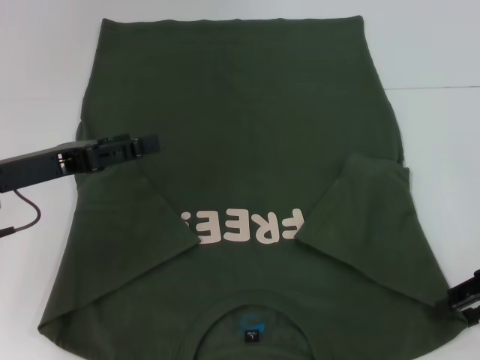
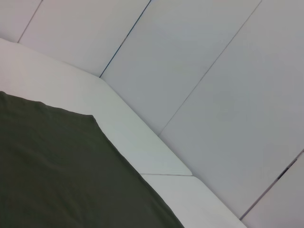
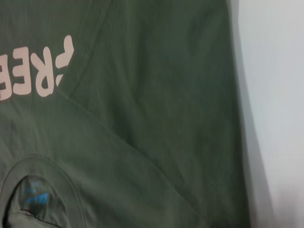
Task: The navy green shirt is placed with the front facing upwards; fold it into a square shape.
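Observation:
The navy green shirt lies spread front up on the white table, collar toward me. Its pale pink "FREE!" print reads upside down, with the small black neck label below it. Both sleeves are folded inward: the left one and the right one each cover an end of the print. My left gripper hovers over the shirt's left side at mid-body. At the frame's lower right edge, my right gripper sits beside the shirt's right shoulder. The right wrist view shows the shirt and its print.
The white table runs past the shirt's hem corner to pale wall panels. A dark cable hangs under my left arm. Bare table borders the shirt's right side.

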Tool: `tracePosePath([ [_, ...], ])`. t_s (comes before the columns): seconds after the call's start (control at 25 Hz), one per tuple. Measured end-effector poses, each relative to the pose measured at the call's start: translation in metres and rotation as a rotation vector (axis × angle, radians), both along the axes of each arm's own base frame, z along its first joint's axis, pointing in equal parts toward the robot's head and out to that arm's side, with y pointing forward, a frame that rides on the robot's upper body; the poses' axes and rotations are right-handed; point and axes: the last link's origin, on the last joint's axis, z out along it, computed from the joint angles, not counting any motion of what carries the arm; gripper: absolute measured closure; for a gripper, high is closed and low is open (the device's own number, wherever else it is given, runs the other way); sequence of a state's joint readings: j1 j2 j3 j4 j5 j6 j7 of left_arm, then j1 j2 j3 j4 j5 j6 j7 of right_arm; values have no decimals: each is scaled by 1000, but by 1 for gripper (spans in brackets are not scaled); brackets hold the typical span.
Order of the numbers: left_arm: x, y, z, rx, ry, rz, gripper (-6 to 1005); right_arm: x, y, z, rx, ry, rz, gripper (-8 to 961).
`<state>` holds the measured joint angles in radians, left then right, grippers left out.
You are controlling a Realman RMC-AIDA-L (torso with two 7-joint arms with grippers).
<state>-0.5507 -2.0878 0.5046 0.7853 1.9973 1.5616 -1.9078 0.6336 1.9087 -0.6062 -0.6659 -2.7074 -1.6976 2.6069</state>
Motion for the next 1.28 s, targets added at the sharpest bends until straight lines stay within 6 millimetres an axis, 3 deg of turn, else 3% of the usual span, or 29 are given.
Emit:
tracePosePath([
  [0.44, 3, 2, -1, 0, -1, -9, 35, 0, -1, -5, -15, -5, 15, 423],
  [0.68, 4, 2, -1, 0, -1, -10, 35, -1, -3, -9, -37, -14, 59, 572],
  [0.88, 3, 2, 0, 1, -1, -9, 36, 2, -1, -6, -25, -29, 62, 816],
  [1.28, 5, 3, -1, 1, -4, -11, 36, 0, 0, -4, -24, -26, 83, 857],
])
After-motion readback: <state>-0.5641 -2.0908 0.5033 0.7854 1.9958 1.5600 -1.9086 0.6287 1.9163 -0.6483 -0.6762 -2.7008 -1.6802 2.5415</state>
